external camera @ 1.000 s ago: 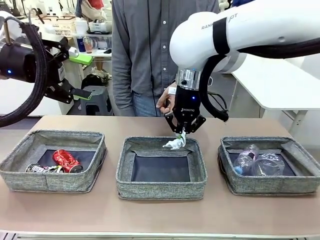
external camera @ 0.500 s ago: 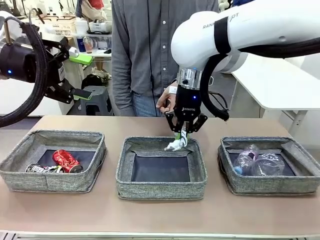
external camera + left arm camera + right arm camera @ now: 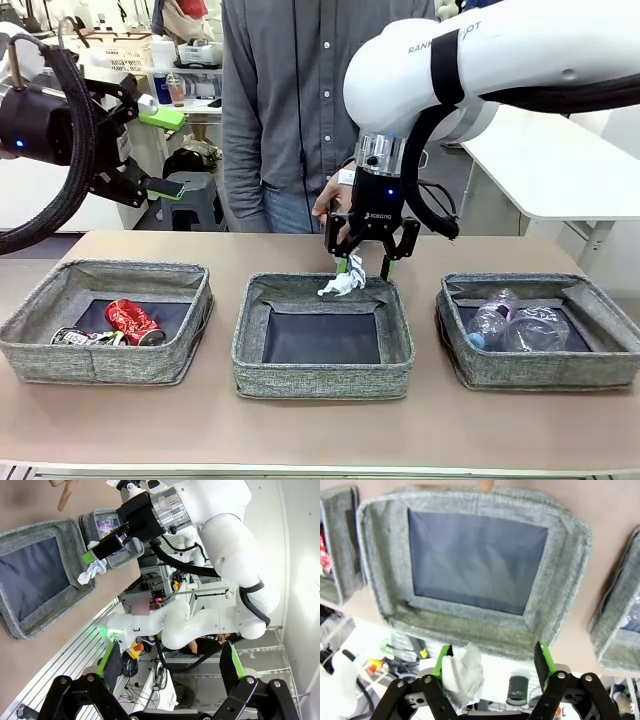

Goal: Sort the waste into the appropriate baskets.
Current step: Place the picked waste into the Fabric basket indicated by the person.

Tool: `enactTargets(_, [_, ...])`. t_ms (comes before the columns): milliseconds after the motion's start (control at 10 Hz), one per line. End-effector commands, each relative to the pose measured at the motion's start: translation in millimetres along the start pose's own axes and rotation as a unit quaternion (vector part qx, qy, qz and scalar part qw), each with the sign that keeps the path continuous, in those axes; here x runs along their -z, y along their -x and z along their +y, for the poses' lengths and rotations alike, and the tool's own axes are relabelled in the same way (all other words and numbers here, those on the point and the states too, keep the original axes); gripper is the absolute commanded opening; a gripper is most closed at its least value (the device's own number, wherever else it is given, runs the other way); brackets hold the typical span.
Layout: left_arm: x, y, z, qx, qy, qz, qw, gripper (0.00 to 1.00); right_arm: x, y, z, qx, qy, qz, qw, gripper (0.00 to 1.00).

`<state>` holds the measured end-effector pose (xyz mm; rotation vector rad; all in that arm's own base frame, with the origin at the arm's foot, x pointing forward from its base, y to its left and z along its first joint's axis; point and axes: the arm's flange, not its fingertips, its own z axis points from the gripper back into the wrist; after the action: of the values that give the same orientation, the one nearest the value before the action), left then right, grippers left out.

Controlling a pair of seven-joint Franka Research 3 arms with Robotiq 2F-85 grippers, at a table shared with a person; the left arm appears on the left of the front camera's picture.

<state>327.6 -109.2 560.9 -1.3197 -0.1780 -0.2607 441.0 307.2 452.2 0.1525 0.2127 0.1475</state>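
Note:
My right gripper (image 3: 368,262) hangs open over the far rim of the middle basket (image 3: 320,375). The crumpled white-and-blue wrapper (image 3: 342,284) dangles at its left fingertip, just above that rim; in the right wrist view the wrapper (image 3: 461,675) lies against one finger while the other stands well apart. The left basket (image 3: 100,362) holds the crushed red can (image 3: 128,318) and a dark can (image 3: 72,337). In the right basket (image 3: 540,370) lie the clear bottle (image 3: 492,318) and the clear cup (image 3: 538,325). My left gripper (image 3: 170,152) is open, raised high at the left.
A person stands at the far side, one hand (image 3: 330,205) just behind my right gripper. A fingertip (image 3: 486,485) shows at the middle basket's far edge in the right wrist view. Bare table lies in front of the baskets.
My right gripper's fingers have spread from shut to open, and the wrapper has slipped down and a little left toward the basket rim. The left arm has not moved.

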Motion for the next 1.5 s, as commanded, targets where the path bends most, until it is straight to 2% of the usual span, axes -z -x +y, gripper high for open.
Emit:
enactTargets(0, [0,1,0,0.012,0.007,0.000,1.000,1.00,-5,1,-4,-0.019,-0.026,0.004,0.999,1.00])
enactTargets(100, [0,1,0,0.012,0.007,0.000,1.000,1.00,-7,1,-6,-0.017,-0.053,0.002,0.998,1.00])
enactTargets(200, [0,1,0,0.012,0.007,0.000,1.000,1.00,-6,1,-9,0.018,-0.013,0.004,1.000,1.00])
enactTargets(300, [0,1,0,0.012,0.007,0.000,1.000,1.00,-9,2,-9,-0.046,-0.102,0.023,0.994,1.00])
enactTargets(400, [0,1,0,0.012,0.007,0.000,1.000,1.00,-12,3,-15,-0.076,-0.156,0.040,0.984,1.00])
enactTargets(500, [0,1,0,0.012,0.007,0.000,1.000,1.00,-13,4,-18,-0.042,-0.143,0.040,0.988,1.00])
enactTargets(600, [0,1,0,0.012,0.007,0.000,1.000,1.00,-16,4,-19,-0.101,-0.222,0.075,0.967,1.00])
enactTargets(700, [0,1,0,0.012,0.007,0.000,1.000,1.00,-14,-1,-22,-0.031,-0.199,0.091,0.975,1.00])
enactTargets(800, [0,1,0,0.012,0.007,0.000,1.000,1.00,-6,-5,-20,0.124,-0.022,0.053,0.991,1.00])
enactTargets(900, [0,1,0,0.012,0.007,0.000,1.000,1.00,-7,-4,-12,0.079,-0.048,0.043,0.995,1.00])
enactTargets(1000, [0,1,0,0.012,0.007,0.000,1.000,1.00,-3,-6,-11,0.139,0.047,0.018,0.989,1.00])
enactTargets(1200, [0,1,0,0.012,0.007,0.000,1.000,1.00,-5,-4,-9,0.084,-0.011,0.031,0.996,1.00])
enactTargets(1400, [0,1,0,0.012,0.007,0.000,1.000,1.00,-11,0,-15,0.070,-0.039,0.034,0.996,1.00])
